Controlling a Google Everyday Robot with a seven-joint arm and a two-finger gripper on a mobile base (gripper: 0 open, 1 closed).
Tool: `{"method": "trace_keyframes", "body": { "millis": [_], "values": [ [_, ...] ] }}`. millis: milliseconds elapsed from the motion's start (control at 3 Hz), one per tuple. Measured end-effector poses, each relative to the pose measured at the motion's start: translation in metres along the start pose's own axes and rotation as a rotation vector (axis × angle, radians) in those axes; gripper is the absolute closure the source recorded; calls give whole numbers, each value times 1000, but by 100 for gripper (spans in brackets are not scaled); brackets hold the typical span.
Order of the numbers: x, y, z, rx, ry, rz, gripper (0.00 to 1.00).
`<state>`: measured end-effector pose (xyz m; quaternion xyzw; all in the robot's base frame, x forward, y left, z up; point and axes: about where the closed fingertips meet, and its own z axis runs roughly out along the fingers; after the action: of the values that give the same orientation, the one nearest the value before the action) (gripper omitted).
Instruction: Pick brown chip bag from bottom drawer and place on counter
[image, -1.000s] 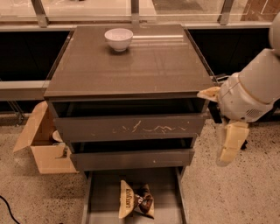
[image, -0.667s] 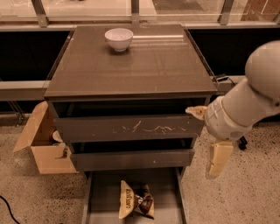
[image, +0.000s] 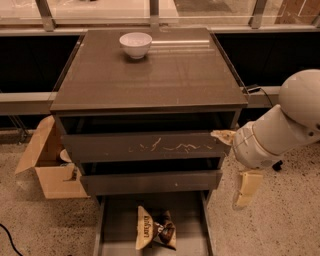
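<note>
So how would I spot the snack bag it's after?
Find the grey-brown drawer cabinet; its bottom drawer is pulled out at floor level. The brown chip bag lies inside, crinkly, dark brown with cream ends, alone there. The gripper hangs to the right of the cabinet, apart from the bag.
</note>
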<state>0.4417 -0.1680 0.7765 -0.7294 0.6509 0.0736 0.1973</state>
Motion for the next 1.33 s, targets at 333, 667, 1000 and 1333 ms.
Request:
{"method": "trace_keyframes", "body": {
  "millis": [333,667,1000,1333],
  "values": [
    [3,0,11,-15,-7,6,0],
    [12,5,48,-20,-44,17,0],
    [19,7,90,9,-104,30,0],
    [22,7,125,44,-182,38,0]
  ]
}}
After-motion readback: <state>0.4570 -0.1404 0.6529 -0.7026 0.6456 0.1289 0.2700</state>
